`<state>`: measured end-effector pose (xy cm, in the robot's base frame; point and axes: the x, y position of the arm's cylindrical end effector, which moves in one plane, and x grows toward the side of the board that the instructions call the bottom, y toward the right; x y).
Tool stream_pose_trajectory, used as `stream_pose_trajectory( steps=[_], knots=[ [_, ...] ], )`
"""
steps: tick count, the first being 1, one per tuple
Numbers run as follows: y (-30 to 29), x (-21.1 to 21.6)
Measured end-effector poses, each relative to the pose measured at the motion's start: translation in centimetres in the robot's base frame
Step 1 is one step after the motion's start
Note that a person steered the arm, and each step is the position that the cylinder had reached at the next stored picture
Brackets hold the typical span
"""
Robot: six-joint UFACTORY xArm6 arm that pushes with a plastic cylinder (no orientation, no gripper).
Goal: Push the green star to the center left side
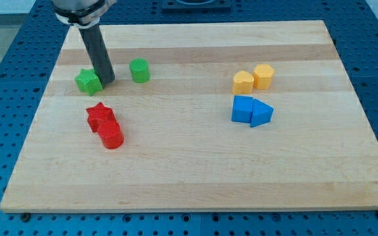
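The green star [88,81] lies at the upper left of the wooden board [195,177]. My tip [107,81] touches the board right at the star's right side, between the star and a green cylinder-like block [140,70]. The dark rod rises from the tip toward the view's top left.
A red star [100,116] and a red cylinder [110,136] sit together just below the green star. At the right, two yellow blocks [253,78] stand above a blue cube [243,109] and a blue triangular block [262,113]. The board's left edge is close to the green star.
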<state>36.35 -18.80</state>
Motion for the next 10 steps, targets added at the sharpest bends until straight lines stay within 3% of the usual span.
stream_pose_trajectory(
  steps=[2, 3, 6, 10],
  knots=[
    [-1.8, 0.0],
    [0.0, 0.0],
    [1.7, 3.6],
    [-2.4, 2.2]
  ],
)
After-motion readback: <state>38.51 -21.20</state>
